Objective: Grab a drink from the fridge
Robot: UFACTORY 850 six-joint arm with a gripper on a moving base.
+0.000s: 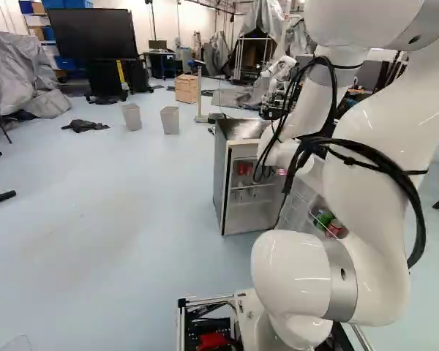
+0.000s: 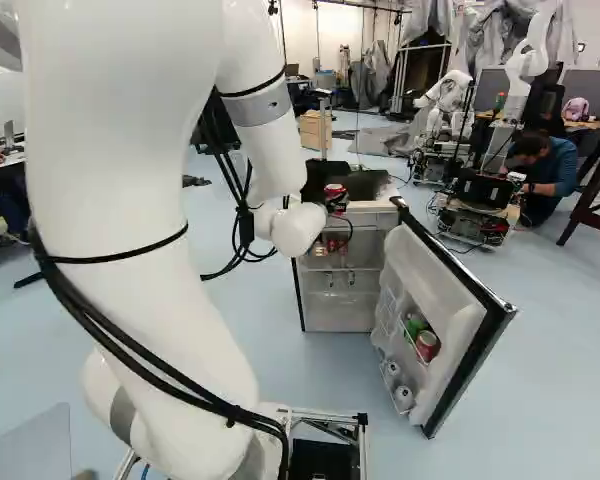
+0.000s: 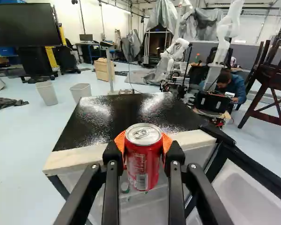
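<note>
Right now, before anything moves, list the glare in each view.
Wrist view: bright patches on the glossy black fridge top, beyond the red-and-silver drink can; left base view: small white highlights on the smooth white arm; right base view: fainter streaks on that arm.

Bright light spreads over the room, with white glare on the fridge top (image 3: 126, 110).

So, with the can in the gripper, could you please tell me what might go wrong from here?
The gripper holds the red can seemingly close to the fridge's front top edge, so dipping or moving forward might knock it. The fridge door stands wide open, so a swing rightward could strike it. The cables loop loosely near the wrist and may snag.
</note>
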